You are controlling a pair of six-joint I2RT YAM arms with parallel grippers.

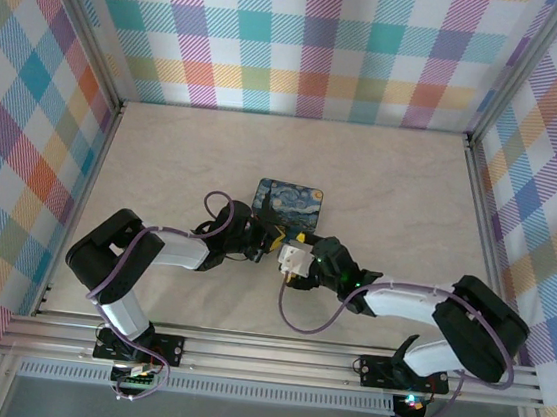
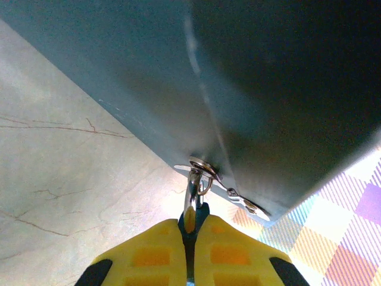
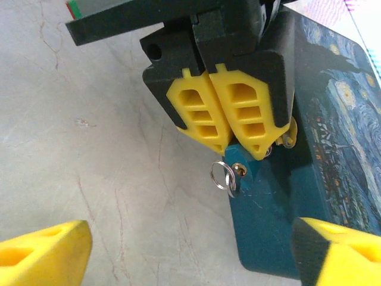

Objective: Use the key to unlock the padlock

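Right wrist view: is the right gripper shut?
No, the right gripper is open: its yellow fingertips sit far apart at the frame's bottom corners.

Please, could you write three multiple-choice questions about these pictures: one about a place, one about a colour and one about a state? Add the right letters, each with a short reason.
1. Where is the painted tin?
A. Near the middle of the table.
B. In the far left corner.
C. Lifted in the air.

2. What colour are the gripper fingers?
A. Red.
B. Yellow.
C. White.

3. Which state is right?
A. Both grippers are open.
B. Left open, right shut on the tin.
C. The left gripper is shut on a small metal piece; the right gripper is open.

Answers:
1 A: the top view shows the tin lying flat near the table's middle.
2 B: the fingers are yellow in both wrist views.
3 C: the left fingers pinch the metal piece, and the right fingers stand far apart.
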